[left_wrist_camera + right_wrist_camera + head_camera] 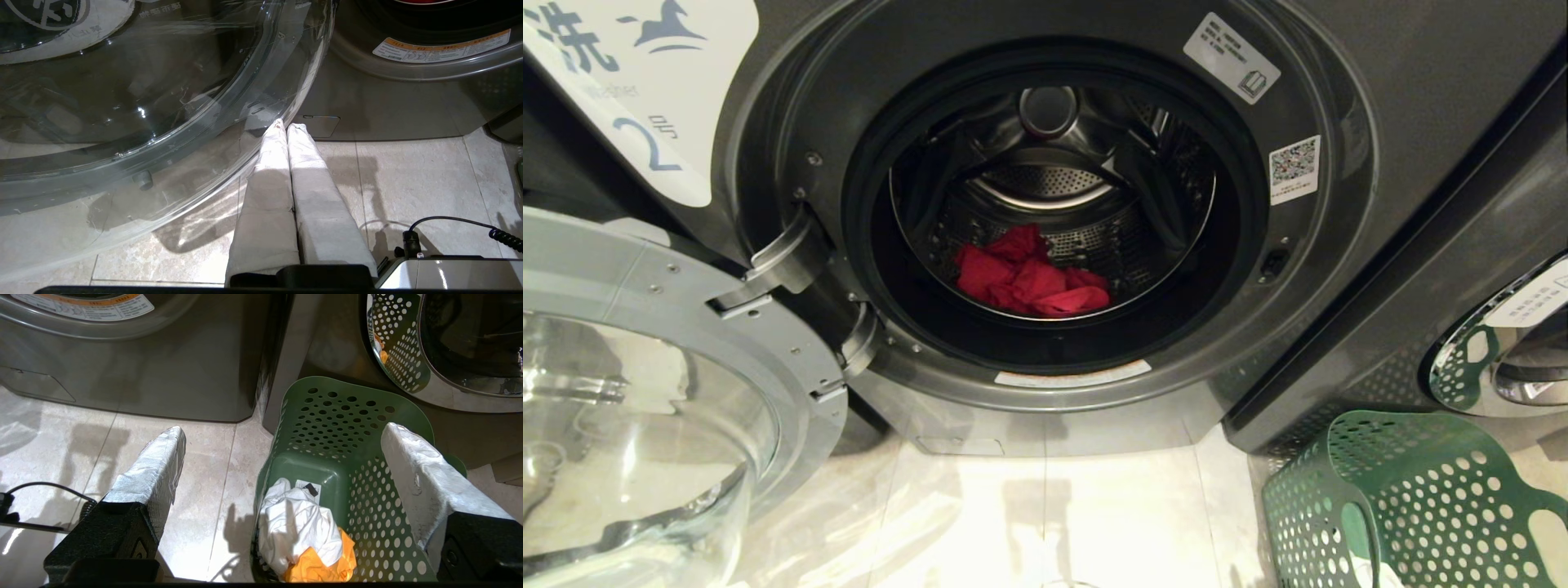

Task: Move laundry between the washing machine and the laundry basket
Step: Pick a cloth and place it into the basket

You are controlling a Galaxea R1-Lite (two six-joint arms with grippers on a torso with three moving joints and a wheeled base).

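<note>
One red garment (pixel 1031 271) is lying in the washer (pixel 1339 343) drum; two are waiting in the basket (pixel 327 465); right gripper (pixel 282 430) is gaping, left gripper (pixel 287 125) pressing together.

Neither arm visible in head view.

Left gripper (pixel 286 124): both cloth-wrapped fingers (pixel 267 179) pressed together along full length, tips touching, nothing between them; pointing forward and down, held low.

Right gripper (pixel 282 430): fingers (pixel 157 469) spread wide apart (as wide as seen), padded wrapping on each, nothing held between them; black finger mounts visible at base; pointing forward and down, held low.
</note>
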